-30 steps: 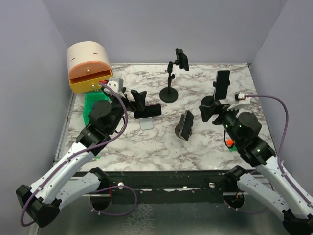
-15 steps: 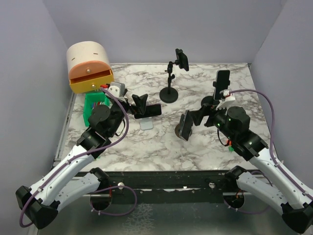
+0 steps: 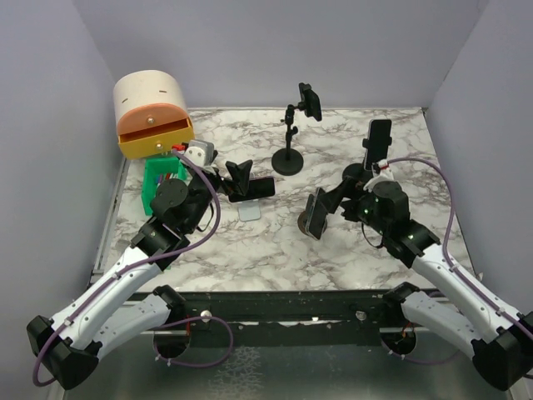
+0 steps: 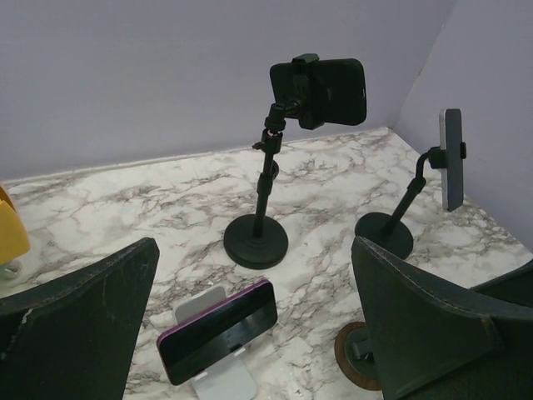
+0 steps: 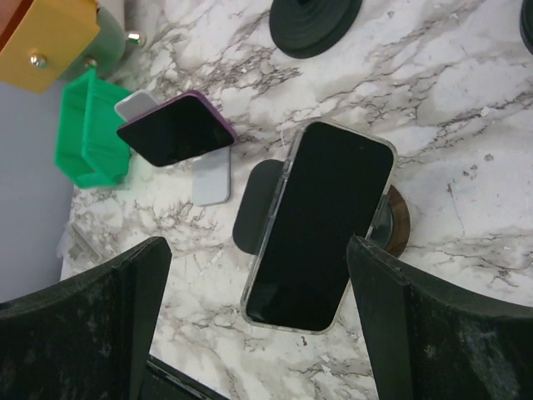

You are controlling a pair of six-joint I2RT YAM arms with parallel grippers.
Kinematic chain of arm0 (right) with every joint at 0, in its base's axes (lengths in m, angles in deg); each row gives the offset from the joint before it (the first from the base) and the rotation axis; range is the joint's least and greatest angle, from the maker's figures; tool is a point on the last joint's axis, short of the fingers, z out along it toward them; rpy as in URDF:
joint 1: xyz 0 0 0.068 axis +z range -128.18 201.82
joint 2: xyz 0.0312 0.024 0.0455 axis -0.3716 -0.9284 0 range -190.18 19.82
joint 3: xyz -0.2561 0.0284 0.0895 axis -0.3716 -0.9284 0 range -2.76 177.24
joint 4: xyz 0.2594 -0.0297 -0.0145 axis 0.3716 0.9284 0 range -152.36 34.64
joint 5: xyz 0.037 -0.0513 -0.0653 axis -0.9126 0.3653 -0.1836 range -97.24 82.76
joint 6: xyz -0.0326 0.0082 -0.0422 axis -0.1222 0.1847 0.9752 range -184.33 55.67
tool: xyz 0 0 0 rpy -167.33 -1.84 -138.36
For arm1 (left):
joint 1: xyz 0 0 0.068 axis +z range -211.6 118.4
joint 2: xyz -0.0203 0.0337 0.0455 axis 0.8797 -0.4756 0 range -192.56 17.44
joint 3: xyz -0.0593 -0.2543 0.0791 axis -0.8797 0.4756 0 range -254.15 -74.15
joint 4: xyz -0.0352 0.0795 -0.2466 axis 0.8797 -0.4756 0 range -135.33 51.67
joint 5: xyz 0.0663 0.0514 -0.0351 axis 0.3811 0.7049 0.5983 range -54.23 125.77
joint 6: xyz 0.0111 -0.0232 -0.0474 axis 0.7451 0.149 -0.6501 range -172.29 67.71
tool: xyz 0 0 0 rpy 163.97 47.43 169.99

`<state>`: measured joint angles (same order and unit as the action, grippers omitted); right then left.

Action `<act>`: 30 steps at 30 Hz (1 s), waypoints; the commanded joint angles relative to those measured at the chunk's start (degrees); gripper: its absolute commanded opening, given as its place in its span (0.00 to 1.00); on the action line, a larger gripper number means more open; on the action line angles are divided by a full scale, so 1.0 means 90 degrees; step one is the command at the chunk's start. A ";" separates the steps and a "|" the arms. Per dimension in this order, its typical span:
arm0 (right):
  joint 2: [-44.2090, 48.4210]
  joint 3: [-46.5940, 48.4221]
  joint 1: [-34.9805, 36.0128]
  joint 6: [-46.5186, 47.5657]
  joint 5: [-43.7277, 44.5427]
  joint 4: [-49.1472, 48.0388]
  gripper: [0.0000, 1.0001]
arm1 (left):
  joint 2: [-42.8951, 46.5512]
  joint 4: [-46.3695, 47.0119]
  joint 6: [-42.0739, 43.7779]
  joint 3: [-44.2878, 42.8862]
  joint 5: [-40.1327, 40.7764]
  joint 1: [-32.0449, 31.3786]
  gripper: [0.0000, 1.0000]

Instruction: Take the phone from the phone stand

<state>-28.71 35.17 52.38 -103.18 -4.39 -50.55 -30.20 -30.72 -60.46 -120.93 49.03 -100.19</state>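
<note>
Phone [image 3: 316, 213] on stand [image 5: 393, 223] mid-table, second phone [image 3: 254, 189] left of it, pole stand [image 3: 289, 158] behind, clamp stand [image 4: 383, 235] seemingly right-rear.

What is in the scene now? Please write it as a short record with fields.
left claw: open, empty, facing purple phone on white stand
right claw: open, empty, facing clear-cased phone on round-base stand
other phones: tall-stand phone and bent-stand phone, both at back
task state: no phone removed yet

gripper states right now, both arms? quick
Left gripper: jaws open, holding nothing.
Right gripper: jaws open, holding nothing; the clear-cased phone shows between them, not gripped.
</note>
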 commanded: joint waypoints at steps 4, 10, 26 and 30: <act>-0.0089 -0.0792 -0.1229 -0.1165 -0.1467 -0.0966 0.93 | -0.0014 0.0101 0.0145 0.0081 -0.0096 -0.0039 0.99; -0.0654 -0.1057 -0.1771 -0.1389 -0.2172 -0.1825 0.94 | -0.0071 0.0096 0.0155 0.0069 -0.0135 -0.0039 0.99; -0.2044 -0.0991 -0.1941 -0.1416 -0.2273 -0.2949 1.00 | -0.0057 0.0081 0.0165 0.0052 -0.0169 -0.0058 0.99; -0.2246 -0.0930 -0.1941 -0.1330 -0.2316 -0.2976 1.00 | -0.0029 0.0091 0.0157 0.0044 -0.0229 -0.0068 0.99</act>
<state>-47.42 25.56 35.20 -116.60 -24.10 -75.16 -30.87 -30.72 -59.65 -120.87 48.79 -100.37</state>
